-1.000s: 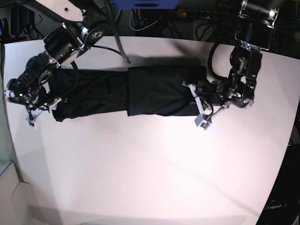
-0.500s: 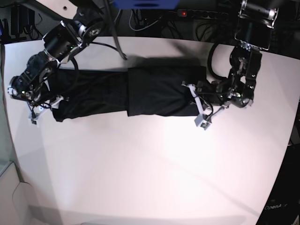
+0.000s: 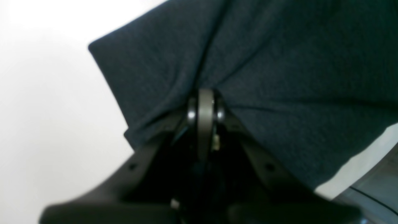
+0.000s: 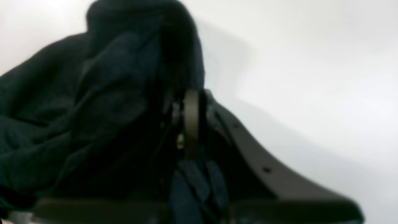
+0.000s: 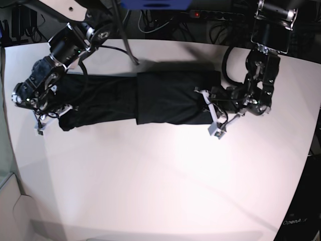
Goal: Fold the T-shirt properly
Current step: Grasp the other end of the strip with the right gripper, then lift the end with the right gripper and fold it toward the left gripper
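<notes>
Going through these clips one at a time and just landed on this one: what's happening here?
A two-armed robot is folding a dark T-shirt, which lies in a long band across the white table. The left gripper is shut on one end of the band. The right gripper is at the other end, shut with bunched cloth against it. Both ends look held, so a lengthwise fold probably comes next.
</notes>
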You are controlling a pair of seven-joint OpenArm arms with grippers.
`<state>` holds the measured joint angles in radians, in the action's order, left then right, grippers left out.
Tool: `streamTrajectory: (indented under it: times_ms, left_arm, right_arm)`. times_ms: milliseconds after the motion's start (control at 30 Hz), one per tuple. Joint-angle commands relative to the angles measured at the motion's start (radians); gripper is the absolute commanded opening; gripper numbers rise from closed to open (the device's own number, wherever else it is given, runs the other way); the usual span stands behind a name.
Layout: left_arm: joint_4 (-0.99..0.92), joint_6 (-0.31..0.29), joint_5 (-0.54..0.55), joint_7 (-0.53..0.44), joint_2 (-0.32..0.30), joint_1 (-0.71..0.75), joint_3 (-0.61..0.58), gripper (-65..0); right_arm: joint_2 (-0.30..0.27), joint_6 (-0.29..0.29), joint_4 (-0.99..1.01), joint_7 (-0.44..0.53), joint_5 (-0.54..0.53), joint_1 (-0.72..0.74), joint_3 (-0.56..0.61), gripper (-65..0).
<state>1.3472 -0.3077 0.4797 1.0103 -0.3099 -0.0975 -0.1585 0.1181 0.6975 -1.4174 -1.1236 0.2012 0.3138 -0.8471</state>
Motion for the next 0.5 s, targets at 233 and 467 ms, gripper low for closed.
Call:
streamTrajectory:
  times_ms: [233,467]
  left_arm:
    - [-0.028,0.054,-0.16,0.121,-0.016,0.028,-0.005,-65.0]
    - [-0.028,0.054,-0.16,0.121,-0.015,0.023,-0.003,-65.0]
  right_arm:
    - [0.012,0.001,-0.159,-0.109,-0.029,0.002,0.101,-65.0]
    - [0.039,0.001,-0.299,-0.209,-0.039,0.002,0.197,-65.0]
